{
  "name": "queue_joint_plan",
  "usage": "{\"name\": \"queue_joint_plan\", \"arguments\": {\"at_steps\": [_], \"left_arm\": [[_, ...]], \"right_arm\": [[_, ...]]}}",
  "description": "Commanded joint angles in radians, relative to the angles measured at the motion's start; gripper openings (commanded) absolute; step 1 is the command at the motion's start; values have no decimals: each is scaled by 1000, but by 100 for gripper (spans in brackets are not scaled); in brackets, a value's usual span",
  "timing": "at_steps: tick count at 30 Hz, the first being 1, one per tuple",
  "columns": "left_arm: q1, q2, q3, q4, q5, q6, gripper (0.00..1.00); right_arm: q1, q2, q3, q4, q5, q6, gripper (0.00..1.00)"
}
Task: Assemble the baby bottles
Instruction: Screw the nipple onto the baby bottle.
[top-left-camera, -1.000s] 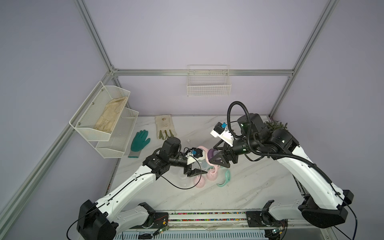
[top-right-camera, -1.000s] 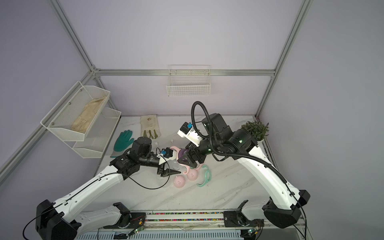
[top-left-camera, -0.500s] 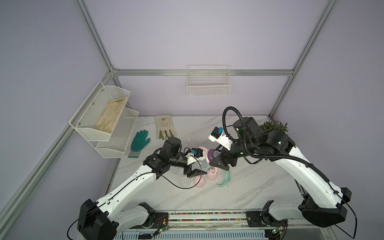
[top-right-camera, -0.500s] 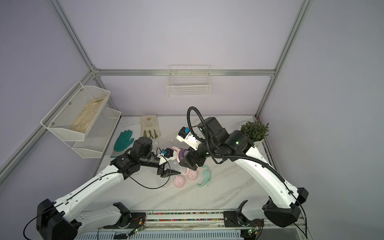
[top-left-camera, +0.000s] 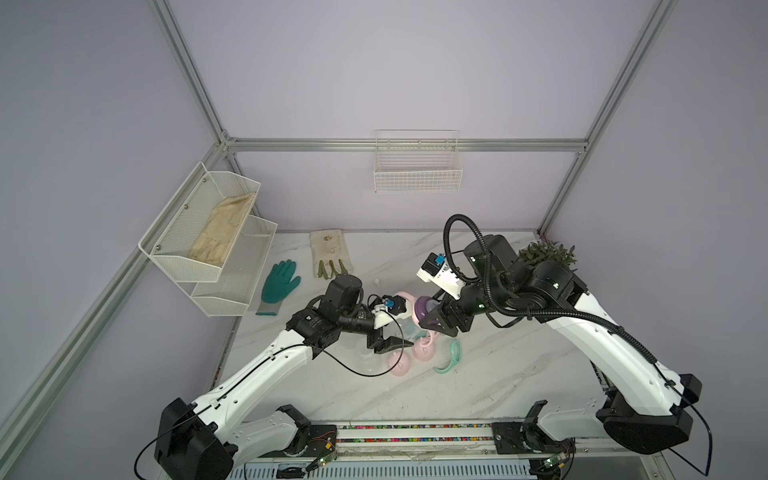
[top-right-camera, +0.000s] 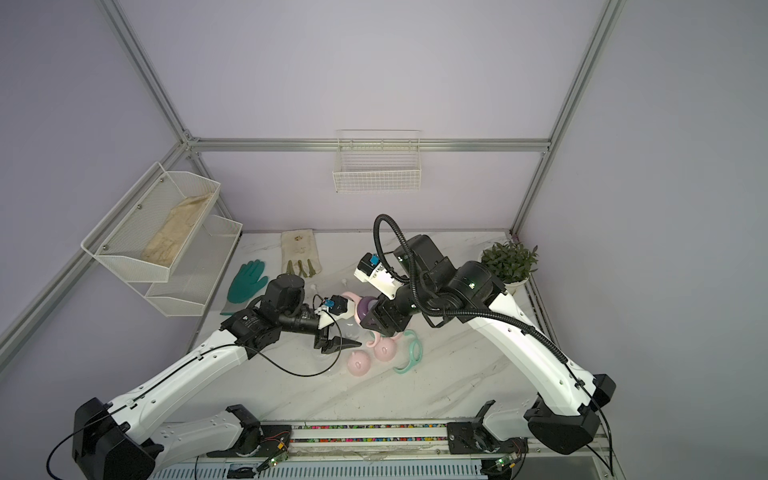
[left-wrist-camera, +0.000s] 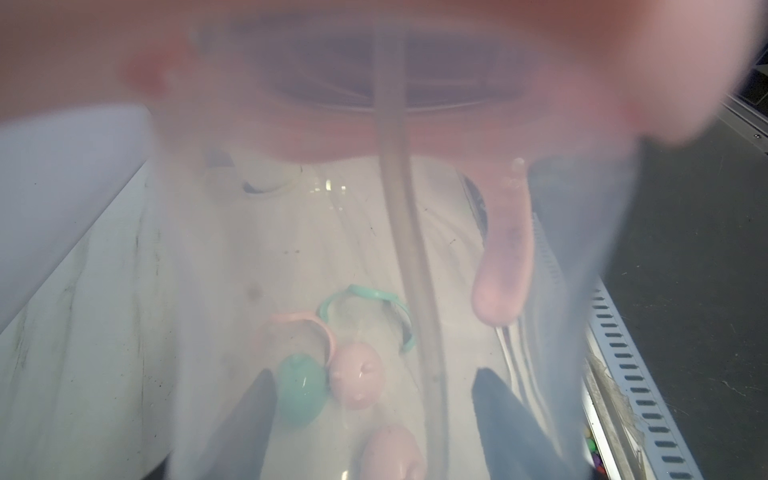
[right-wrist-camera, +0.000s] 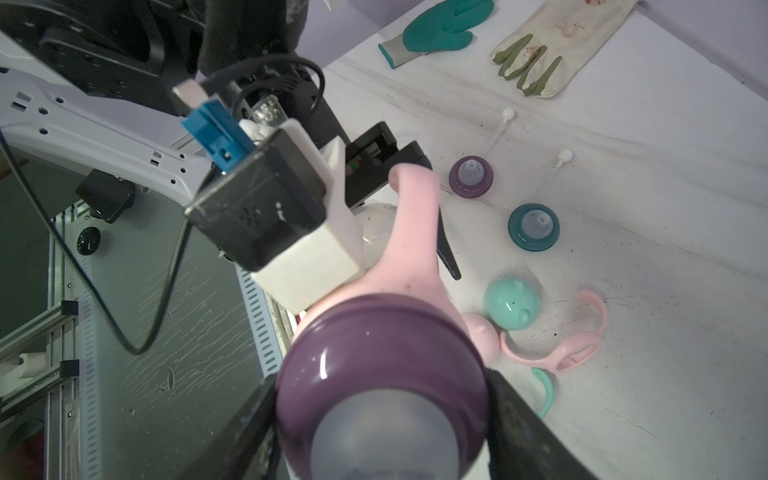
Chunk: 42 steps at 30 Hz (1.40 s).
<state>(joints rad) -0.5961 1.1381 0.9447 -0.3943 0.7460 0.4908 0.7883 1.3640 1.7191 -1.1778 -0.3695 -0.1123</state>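
1. Left pincer (left-wrist-camera: 374, 376) clenched on clear bottle (top-left-camera: 408, 323), aloft over the counter (top-left-camera: 478, 374).
2. Right pincer (right-wrist-camera: 380, 386) grasping its purple collar (right-wrist-camera: 374, 345).
3. Risk we note: cross-threading or slip, should axes misalign while twisting.

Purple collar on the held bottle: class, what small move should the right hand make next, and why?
Probably close the right hand firmly on the purple collar, ready to screw it down: its fingers flank the collar, firm contact unclear, while the left hand grips the clear bottle.
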Motion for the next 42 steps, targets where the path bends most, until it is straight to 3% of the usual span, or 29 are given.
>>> {"name": "queue_joint_plan", "arguments": {"at_steps": [1,10,19,28,34,42], "left_arm": [[4,-37,57,98,-69,-16,0],[4,-137,-66,352,-439,-20,0],[-1,-142,-134,468,-567,36,0],[-12,-138,-247,765,-927,167,0],[-13,-123,-304,961,-1055,268,0],[-22,-22,-358,1257,-1198,504,0]], "right_arm": [[5,-3,-49,63,-33,15,52],[-149,-2,-155,222,-115,117,26],[-244,84,-176,339,-189,225,15],[-330,150,-171,447,-235,382,1],[-384,194,-214,593,-316,523,0],[-414,268,-183,663,-380,640,0]]}}
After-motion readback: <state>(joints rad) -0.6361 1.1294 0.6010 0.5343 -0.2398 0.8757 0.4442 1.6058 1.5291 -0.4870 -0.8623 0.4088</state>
